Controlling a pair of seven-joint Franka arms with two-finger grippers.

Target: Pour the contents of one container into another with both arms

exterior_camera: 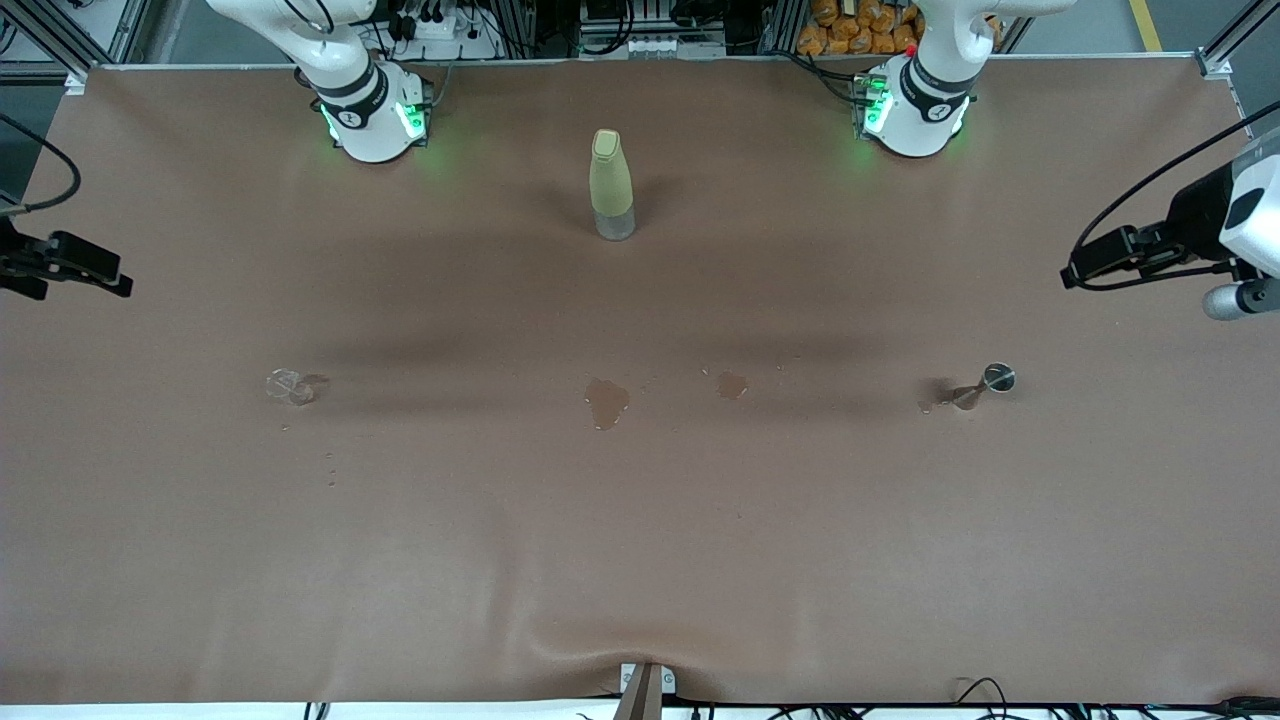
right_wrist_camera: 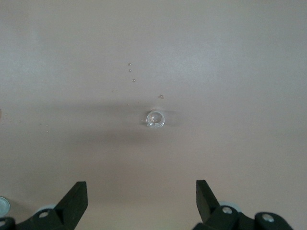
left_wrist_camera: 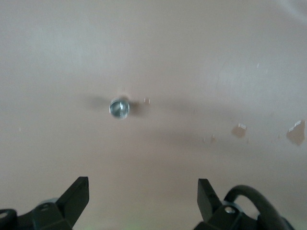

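Glass cup stands on the brown bench, well away from the yellow-green bottle, nearer the front camera than it and toward the right arm's end. The silver measuring cup sits just as far out from the bottle toward the left arm's end, so each arm seems to have its own vessel. Both stand upright. Wet stains mark the bench between them. The right pincer hangs wide open and empty over the glass cup; the left pincer likewise over the measuring cup. I can read no labels.
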